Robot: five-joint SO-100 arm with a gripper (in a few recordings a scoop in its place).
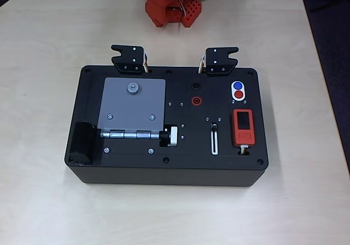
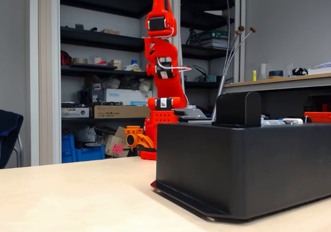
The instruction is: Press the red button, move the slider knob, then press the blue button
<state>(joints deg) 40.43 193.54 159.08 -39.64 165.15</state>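
I see a black task box point(image 1: 167, 163) resting near the centre of a light wooden desk point(image 1: 49, 201) in the overhead view. The red button point(image 1: 239, 94) and the blue button point(image 1: 237, 85) share a white oval plate point(image 1: 244, 90) toward the upper right of the box top; the blue one lies just above the red one, the two nearly touching. Below and to the left of that plate I find the narrow white-rimmed slot track point(image 1: 214, 140), running vertically, with the slider knob point(image 1: 214, 127) at its upper end. Just right of the track sits an orange-red rectangular device point(image 1: 243, 127) with a dark screen. Left of the plate are two round sockets, a black socket point(image 1: 195, 85) above a red-ringed socket point(image 1: 195, 100). A grey hinged plate point(image 1: 134, 104) covers the left part of the top, with a silver-and-black cylindrical knob point(image 1: 169, 136) at its lower right corner.

The orange arm point(image 2: 161, 61) stands upright behind the box in the fixed view, folded above its base point(image 1: 172, 7), well apart from both buttons and the slider. I cannot tell whether the fingers are apart or together.
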